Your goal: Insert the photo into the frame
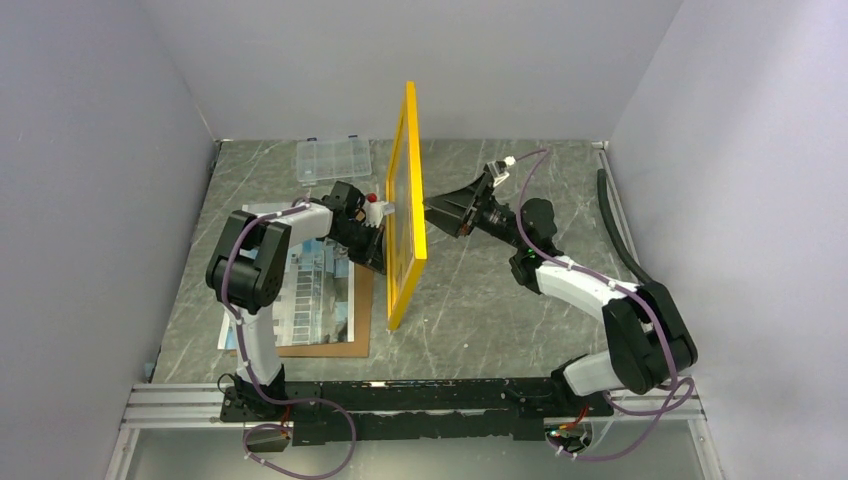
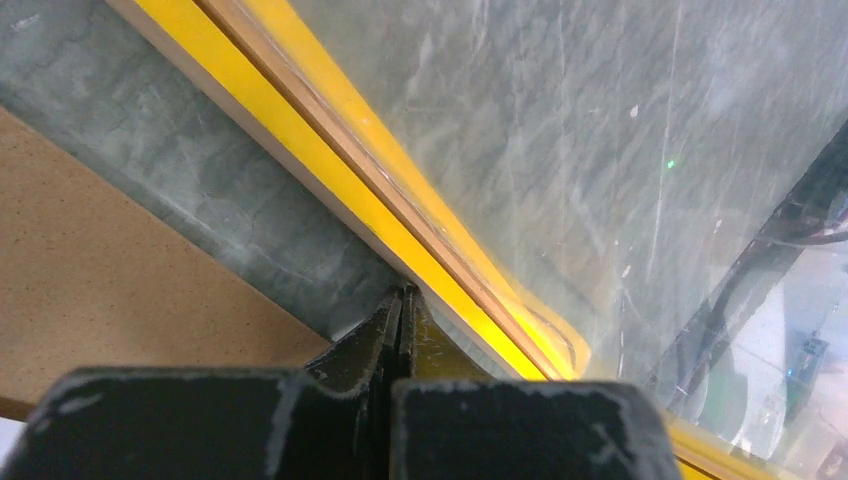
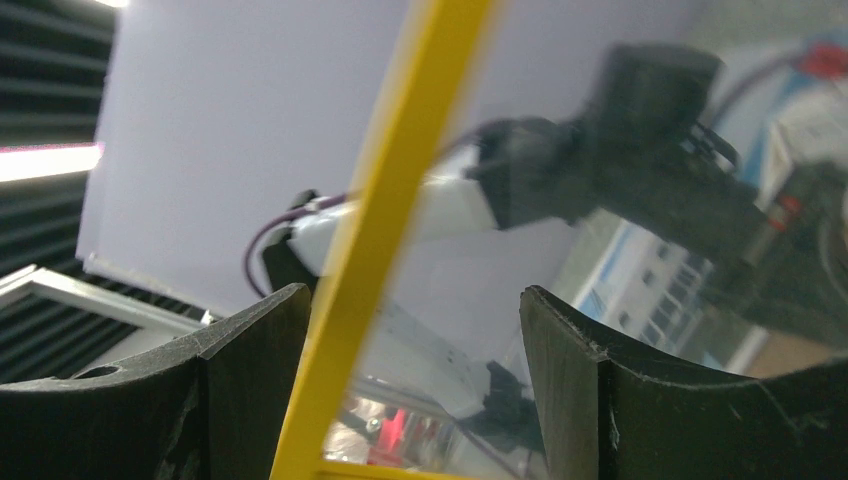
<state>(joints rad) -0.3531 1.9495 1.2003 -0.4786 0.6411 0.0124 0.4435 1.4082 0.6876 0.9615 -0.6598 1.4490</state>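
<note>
upright frame (image 1: 405,212) (right hand (image 3: 412,296) astride, wrist view)

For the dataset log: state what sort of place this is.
Likely a robot lab test cell: two arms bolted to a metal rail, plain grey walls boxing in the table, frame and photo as props.

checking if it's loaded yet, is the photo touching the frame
Apart. The top view shows the photo lying flat on the brown board, with a bare strip of board between it and the frame, which stands upright on its edge.
</note>
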